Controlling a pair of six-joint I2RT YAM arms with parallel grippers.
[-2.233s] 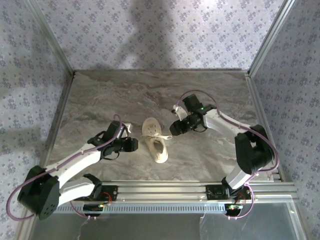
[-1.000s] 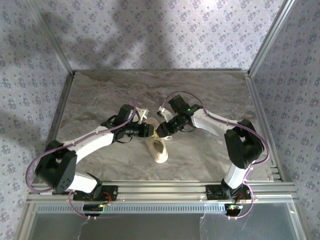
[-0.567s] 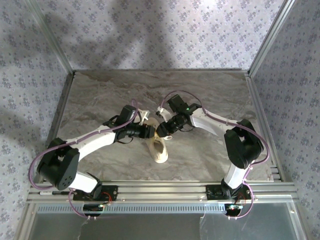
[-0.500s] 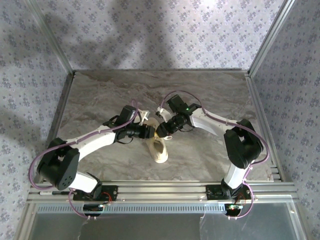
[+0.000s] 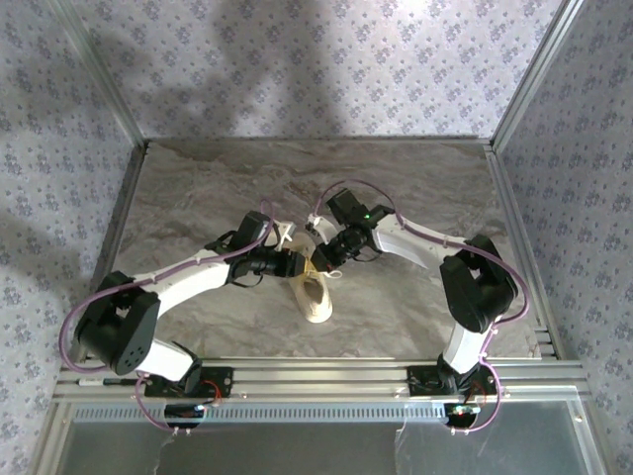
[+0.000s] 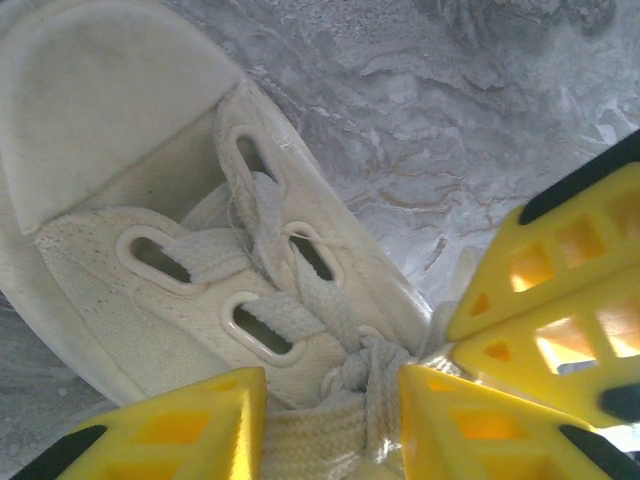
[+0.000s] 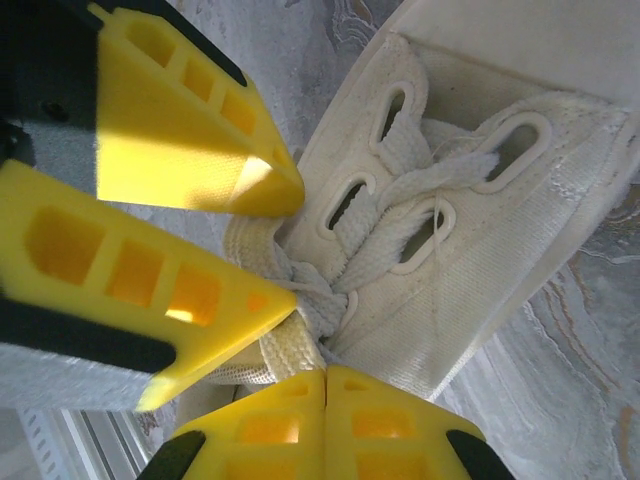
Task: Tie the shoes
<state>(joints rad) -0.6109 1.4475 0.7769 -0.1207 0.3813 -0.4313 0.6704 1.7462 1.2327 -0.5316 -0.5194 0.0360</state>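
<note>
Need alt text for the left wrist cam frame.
Close-up from above of a cream sneaker on a marble table, its white laces threaded through oval eyelets and twisted together at the bottom. The left claw is open, a yellow finger on either side of that twist; the right claw, shut, sits just right of it.

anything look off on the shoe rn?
Nothing damaged or spilled. One oddity: laces on the sneaker bunch in a lump at the top eyelets, no bow, with left tool and right tool crowded tip to tip around it.
</note>
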